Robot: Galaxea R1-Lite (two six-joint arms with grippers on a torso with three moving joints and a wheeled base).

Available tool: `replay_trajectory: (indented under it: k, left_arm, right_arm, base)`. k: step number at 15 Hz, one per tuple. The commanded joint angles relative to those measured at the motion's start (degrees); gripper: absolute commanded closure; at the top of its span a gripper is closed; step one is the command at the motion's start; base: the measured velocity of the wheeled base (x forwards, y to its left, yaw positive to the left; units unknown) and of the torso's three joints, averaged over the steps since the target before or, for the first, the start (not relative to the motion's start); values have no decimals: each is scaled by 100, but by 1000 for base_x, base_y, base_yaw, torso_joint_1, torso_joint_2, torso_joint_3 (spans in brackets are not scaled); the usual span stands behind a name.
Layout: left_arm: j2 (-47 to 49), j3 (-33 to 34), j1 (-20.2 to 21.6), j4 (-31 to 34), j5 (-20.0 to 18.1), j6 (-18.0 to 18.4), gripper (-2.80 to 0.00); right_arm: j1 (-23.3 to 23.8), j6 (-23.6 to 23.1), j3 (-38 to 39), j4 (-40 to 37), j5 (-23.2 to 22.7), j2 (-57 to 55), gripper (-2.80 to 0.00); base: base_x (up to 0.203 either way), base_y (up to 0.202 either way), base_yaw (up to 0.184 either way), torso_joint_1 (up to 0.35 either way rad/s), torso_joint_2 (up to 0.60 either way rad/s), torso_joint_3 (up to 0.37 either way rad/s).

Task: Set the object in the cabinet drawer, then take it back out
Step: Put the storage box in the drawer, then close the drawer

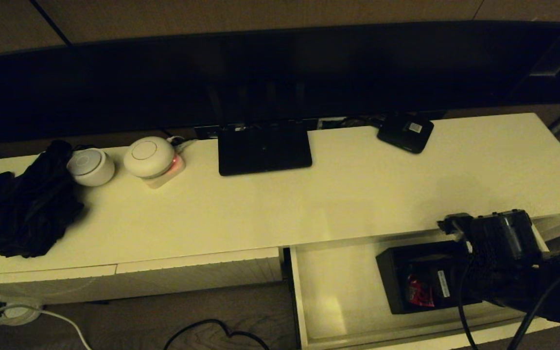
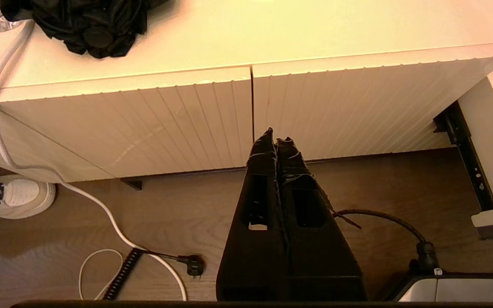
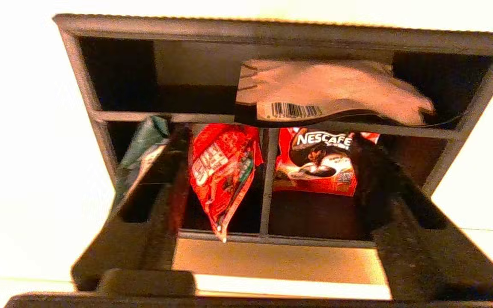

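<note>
A black open-top organiser box (image 3: 272, 124) with inner dividers sits on the floor of the pulled-out cabinet drawer (image 1: 328, 291), toward the drawer's right end. Red-and-white packets (image 3: 223, 171) stand in its middle cells, a pale packet with a barcode (image 3: 328, 92) lies across the far one. The right gripper (image 3: 268, 239) hangs over the box with its fingers (image 3: 405, 222) spread wide on either side of the middle cells, gripping nothing. The box's opening faces up; its long side runs along the drawer's front edge. The left gripper (image 2: 275, 139) hangs parked before the closed ribbed fronts, fingers pressed together.
</note>
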State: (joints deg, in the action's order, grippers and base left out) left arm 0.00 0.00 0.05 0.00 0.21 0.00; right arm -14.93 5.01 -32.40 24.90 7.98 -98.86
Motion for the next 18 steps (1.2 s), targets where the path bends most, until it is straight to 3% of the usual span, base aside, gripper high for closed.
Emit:
replay_trajectory:
  k: [1, 7, 12, 13, 18]
  left_arm:
    - [0, 18, 4, 0, 3, 0, 0]
    - [0, 18, 4, 0, 6, 0, 0]
    - [0, 18, 4, 0, -3, 0, 0]
    - [0, 18, 4, 0, 6, 0, 0]
    - [0, 18, 4, 0, 6, 0, 0]
  right_arm:
    - [-1, -12, -18, -1, 2, 325, -280]
    - [119, -266, 126, -428, 10, 1066, -280]
    - [122, -365, -109, -1705, 17, 1946, -280]
    - [119, -463, -136, -1943, 14, 2142, 0]
    - [105, -940, -199, -2768, 17, 3104, 0]
  base:
    - [0, 0, 0, 0, 0, 0]
    - [0, 0, 0, 0, 0, 0]
    - [0, 0, 0, 0, 0, 0]
    - [0, 0, 0, 0, 0, 0]
    - [0, 0, 0, 0, 0, 0]
